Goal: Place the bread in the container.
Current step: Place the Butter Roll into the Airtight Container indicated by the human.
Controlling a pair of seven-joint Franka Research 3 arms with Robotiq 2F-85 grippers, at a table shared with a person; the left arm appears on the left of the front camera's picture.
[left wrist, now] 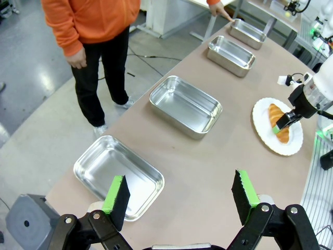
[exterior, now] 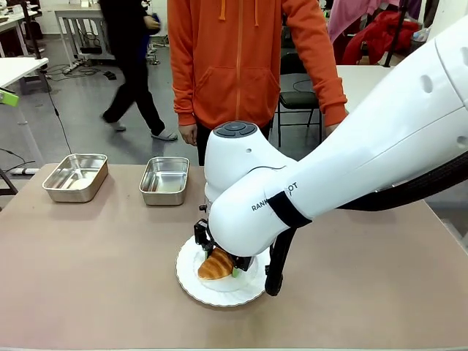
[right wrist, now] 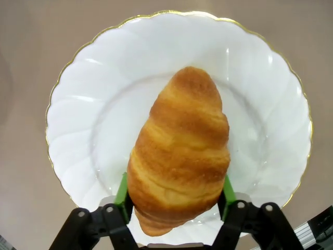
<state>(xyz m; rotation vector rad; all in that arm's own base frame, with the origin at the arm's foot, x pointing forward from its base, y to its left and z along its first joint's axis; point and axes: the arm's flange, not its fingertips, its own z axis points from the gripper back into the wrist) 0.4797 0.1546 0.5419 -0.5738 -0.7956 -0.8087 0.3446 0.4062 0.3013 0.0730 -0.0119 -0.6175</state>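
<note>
The bread [right wrist: 179, 151] lay on the white plate [right wrist: 78, 104] with the right gripper [right wrist: 175, 198] closed on its broad end, green pads [right wrist: 123, 190] against both flanks, so the grasp was the step in hand. Next move called for a clean lift and a carry to the container [exterior: 164, 180], probably the pan the person was pointing at. Left wrist view gave four pans [left wrist: 186, 107] in a row against the front view's two; left gripper [left wrist: 180, 192] hung wide open, empty.

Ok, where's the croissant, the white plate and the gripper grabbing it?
croissant [right wrist: 179, 151], right wrist view, middle of its ridged crust.
white plate [right wrist: 73, 104], right wrist view, bare scalloped rim.
right gripper [right wrist: 175, 195], right wrist view, midway between its green pads.
</note>
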